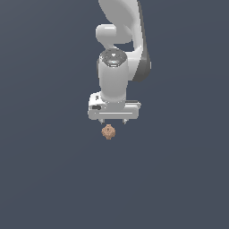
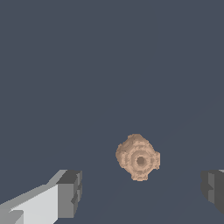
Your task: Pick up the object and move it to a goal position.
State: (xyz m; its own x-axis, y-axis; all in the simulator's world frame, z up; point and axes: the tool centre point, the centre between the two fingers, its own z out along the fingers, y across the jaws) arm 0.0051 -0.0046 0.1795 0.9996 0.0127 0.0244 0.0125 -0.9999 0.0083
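Below the gripper [image 1: 112,121], tan knobbly object [image 1: 108,132], fingers spread wide, not touching

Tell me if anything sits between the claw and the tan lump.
Nothing visible does. The claw hangs open just above the tan lump, and in the wrist view the lump lies on bare grey floor between the two fingers, with nothing around it. No goal marker shows.

pincer [image 1: 113,121] pointing down | object [image 1: 108,131] just below fingertips | not gripped
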